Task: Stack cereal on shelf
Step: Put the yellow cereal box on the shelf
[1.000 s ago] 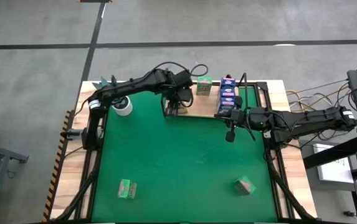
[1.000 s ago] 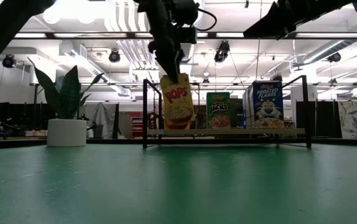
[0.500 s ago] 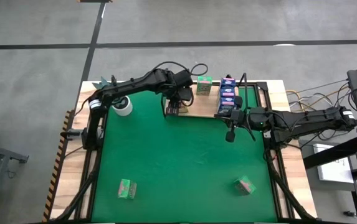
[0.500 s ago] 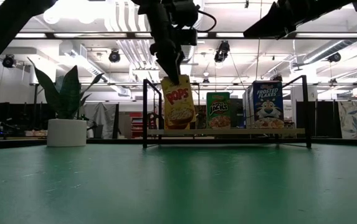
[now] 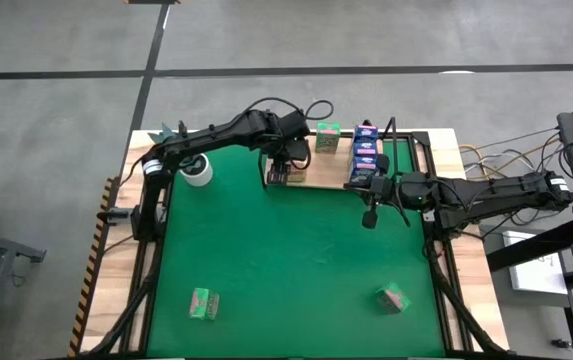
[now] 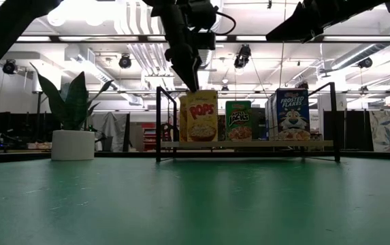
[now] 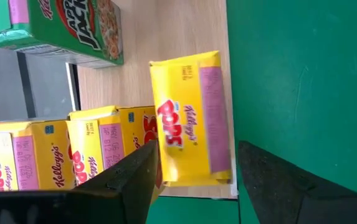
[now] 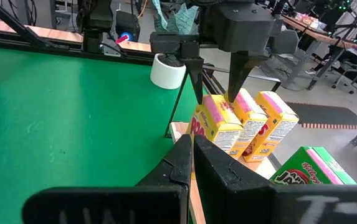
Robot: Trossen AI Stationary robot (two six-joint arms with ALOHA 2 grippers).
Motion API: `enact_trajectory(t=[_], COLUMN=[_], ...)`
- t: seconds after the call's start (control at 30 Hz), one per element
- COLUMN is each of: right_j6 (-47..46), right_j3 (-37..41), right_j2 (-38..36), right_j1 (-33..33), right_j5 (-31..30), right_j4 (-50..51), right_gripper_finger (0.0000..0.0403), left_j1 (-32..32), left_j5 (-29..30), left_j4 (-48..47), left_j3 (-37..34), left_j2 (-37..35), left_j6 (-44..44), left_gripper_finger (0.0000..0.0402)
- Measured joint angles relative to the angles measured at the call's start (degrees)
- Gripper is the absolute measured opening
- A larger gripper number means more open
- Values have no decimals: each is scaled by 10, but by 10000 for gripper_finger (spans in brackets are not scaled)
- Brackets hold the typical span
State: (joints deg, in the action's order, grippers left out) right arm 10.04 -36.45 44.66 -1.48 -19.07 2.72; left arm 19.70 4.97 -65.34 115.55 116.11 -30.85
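Our left pincer [image 5: 286, 163] hangs over the shelf [image 5: 328, 175]. Low view: it stands spread just above the upright yellow box [image 6: 201, 116]. Right wrist: the fingers clear it, beside two others. Right pincer [image 5: 370, 214], closed, waits nearby.

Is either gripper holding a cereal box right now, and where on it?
Neither. The left gripper stands open just above the yellow Pops box on the shelf; the right gripper is shut, empty.

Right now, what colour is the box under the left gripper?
Yellow with a pink side panel; the left wrist view shows it best.
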Motion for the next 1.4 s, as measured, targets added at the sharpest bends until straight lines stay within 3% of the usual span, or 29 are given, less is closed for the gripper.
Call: enact_trajectory(t=[0.17,0.37,0.57,0.73,1.13,1.4], right_j6=[0,4,5,5,12,12], right_j3=[0,0,0,0,0,0], right_j2=[0,0,0,0,0,0], right_j1=[0,0,0,0,0,0], right_j5=[0,0,0,0,0,0], right_j4=[0,0,0,0,0,0], right_gripper_finger=[9,9,9,9,9,9], left_j1=[0,-10,-16,-16,-14,-14], left_j5=[0,-1,-62,-60,-29,-28], left_j4=[-9,-32,36,90,112,116], left_j3=[5,61,90,69,-8,-26], left_j2=[0,-1,-2,-1,-1,-1], left_j6=[0,16,39,39,44,55], left_gripper_finger=[206,206,198,158,10,3])
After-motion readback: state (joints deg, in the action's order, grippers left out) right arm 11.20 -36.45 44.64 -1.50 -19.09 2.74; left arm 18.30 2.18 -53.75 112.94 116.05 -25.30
